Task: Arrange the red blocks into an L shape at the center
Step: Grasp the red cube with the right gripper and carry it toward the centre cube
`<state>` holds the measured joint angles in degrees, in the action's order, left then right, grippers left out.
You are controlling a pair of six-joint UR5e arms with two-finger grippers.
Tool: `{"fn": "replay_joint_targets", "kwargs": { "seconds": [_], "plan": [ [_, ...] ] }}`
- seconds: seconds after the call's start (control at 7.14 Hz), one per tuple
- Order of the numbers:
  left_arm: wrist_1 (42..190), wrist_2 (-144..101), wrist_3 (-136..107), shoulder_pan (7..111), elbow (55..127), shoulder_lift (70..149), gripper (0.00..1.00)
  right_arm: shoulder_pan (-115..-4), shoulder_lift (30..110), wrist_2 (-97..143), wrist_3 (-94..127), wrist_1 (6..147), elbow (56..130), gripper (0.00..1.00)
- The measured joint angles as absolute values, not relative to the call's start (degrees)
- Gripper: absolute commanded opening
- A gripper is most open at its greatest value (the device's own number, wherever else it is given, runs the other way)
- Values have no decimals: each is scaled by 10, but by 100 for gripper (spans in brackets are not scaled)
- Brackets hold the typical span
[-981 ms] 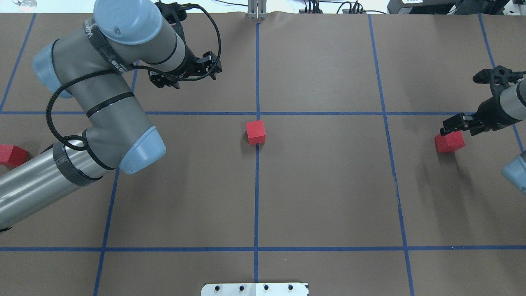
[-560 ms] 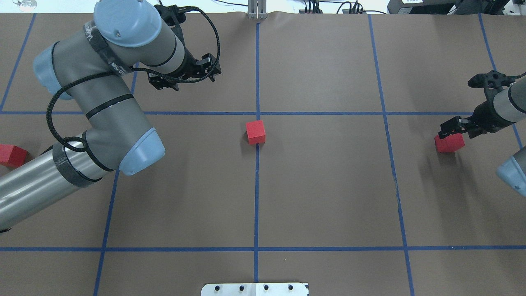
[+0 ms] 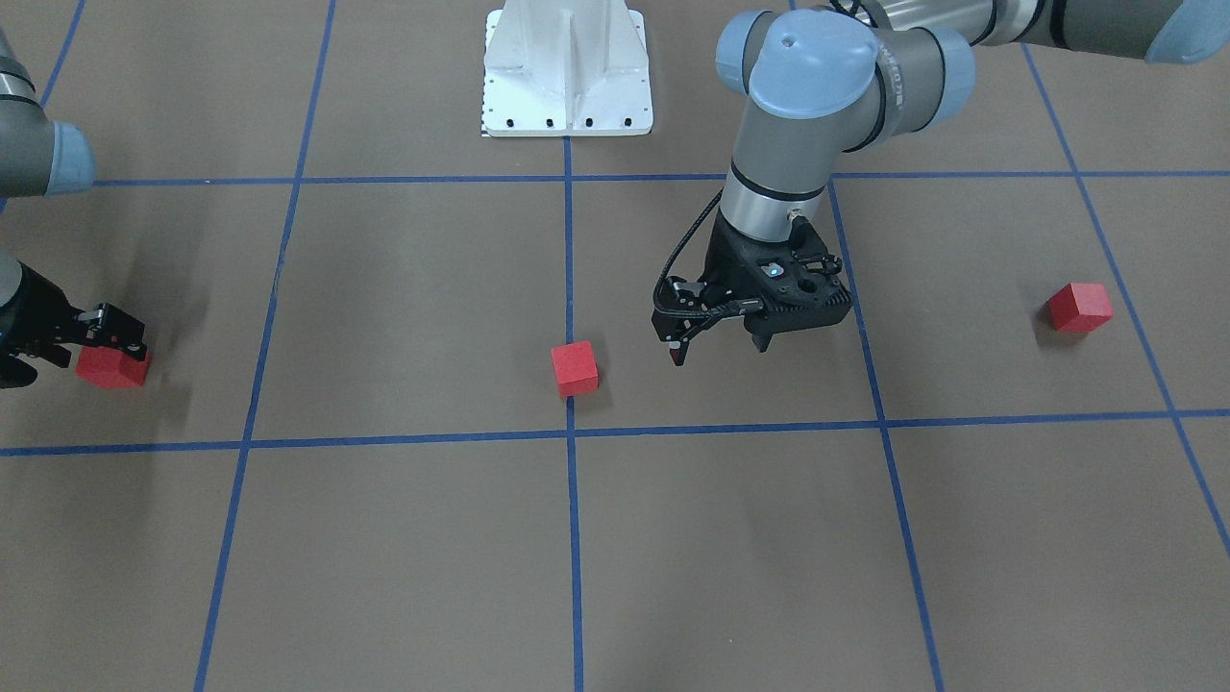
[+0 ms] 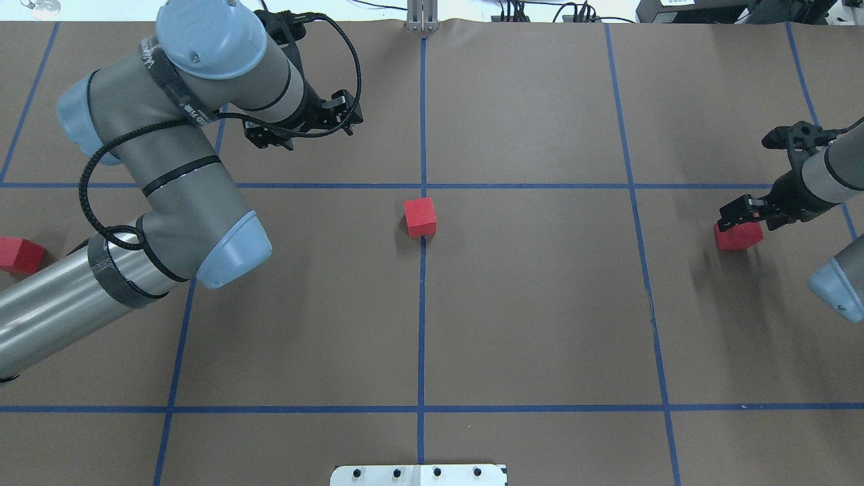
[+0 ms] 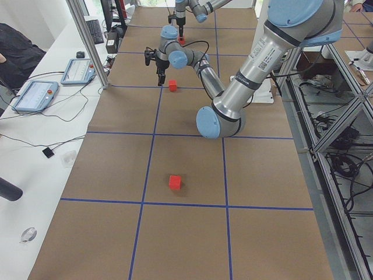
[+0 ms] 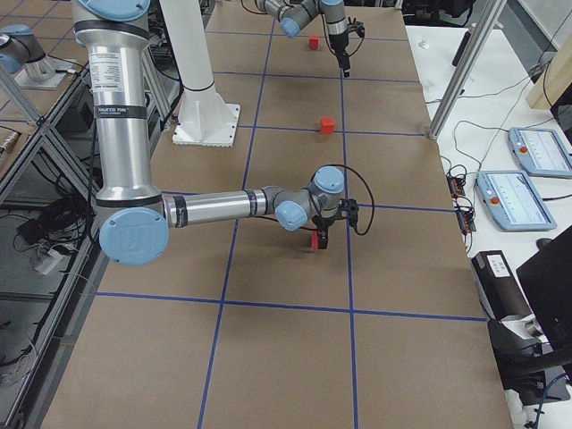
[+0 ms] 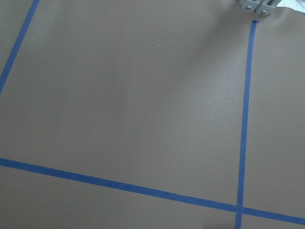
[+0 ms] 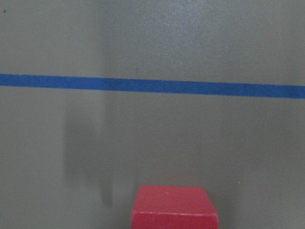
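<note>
One red block (image 4: 420,217) lies just on my side of the center crossing (image 4: 423,185); it also shows in the front view (image 3: 575,368). A second red block (image 4: 738,236) lies at the far right, under my right gripper (image 4: 741,217), whose open jaws stand low over its top (image 3: 112,366). The right wrist view shows this block (image 8: 174,207) at its bottom edge. A third red block (image 4: 20,255) lies at the far left, partly behind my left arm. My left gripper (image 3: 719,348) is open and empty, hovering beyond and left of the center.
My white base plate (image 4: 418,474) sits at the near edge. A metal post (image 4: 422,17) stands at the far edge on the middle tape line. My left arm's elbow (image 4: 229,250) hangs over the left half of the table.
My right gripper has shifted a little left and come down closer onto the right red block. My left gripper has hardly moved. No block has moved.
</note>
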<state>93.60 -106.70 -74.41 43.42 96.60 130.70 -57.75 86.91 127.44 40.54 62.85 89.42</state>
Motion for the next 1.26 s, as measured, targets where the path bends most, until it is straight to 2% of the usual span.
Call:
{"fn": "replay_joint_targets", "kwargs": {
  "seconds": [0.14, 0.7, 1.26],
  "plan": [
    [936, -1067, -744, 434, 967, 1305, 100, -576, 869, 1274, 405, 628, 893, 3],
    [936, -1067, -731, 437, 991, 1278, 100, -575, 864, 1282, 390, 619, 927, 0],
    [937, -1075, -571, 488, 1077, 1136, 100, -522, 721, 1273, 398, 803, 1019, 0]
  ]
}}
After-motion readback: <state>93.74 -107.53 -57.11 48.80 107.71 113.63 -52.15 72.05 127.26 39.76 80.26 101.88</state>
